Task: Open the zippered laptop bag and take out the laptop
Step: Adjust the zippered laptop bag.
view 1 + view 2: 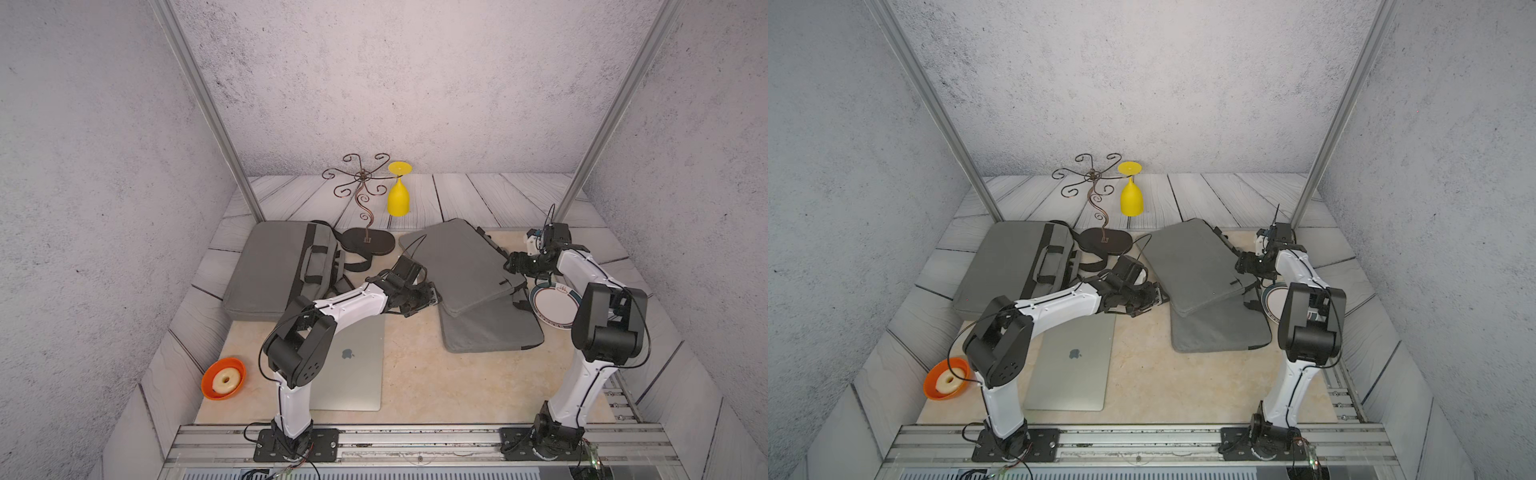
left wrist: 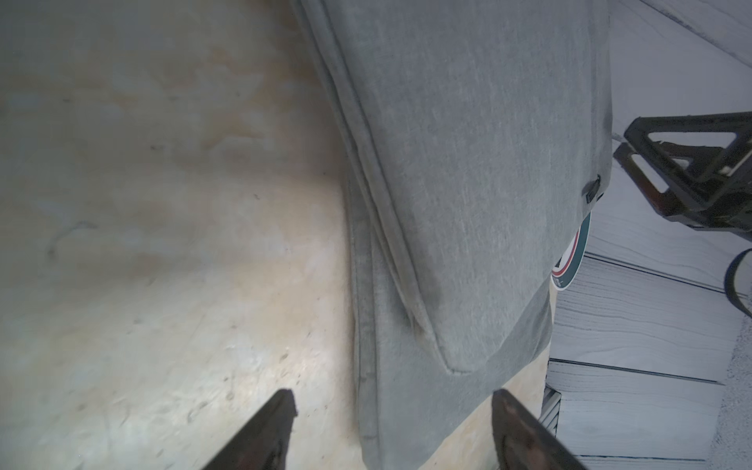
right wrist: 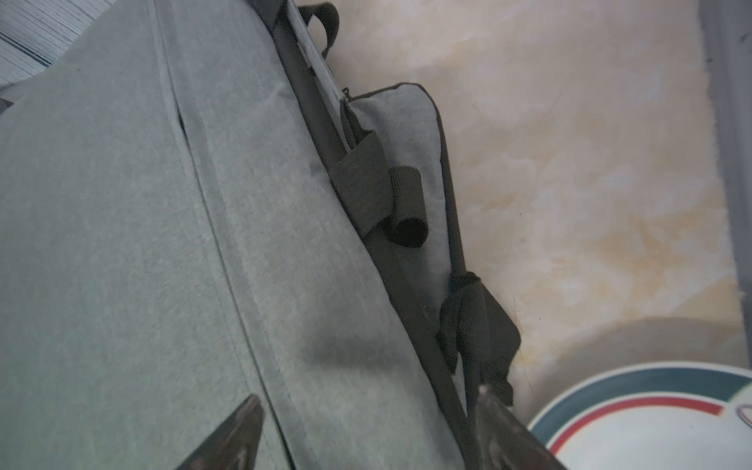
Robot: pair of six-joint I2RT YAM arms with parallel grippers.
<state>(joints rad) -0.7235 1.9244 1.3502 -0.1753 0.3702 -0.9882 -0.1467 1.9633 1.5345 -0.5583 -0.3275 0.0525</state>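
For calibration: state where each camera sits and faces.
Top views: high over the front rail, looking down and back at the table; left gripper and right gripper show.
Left wrist: on the left arm, facing the open bag; fingertips show.
Right wrist: on the right arm, facing the open bag's handle edge; fingertips show.
Shared: both wrist views catch bag and plate.
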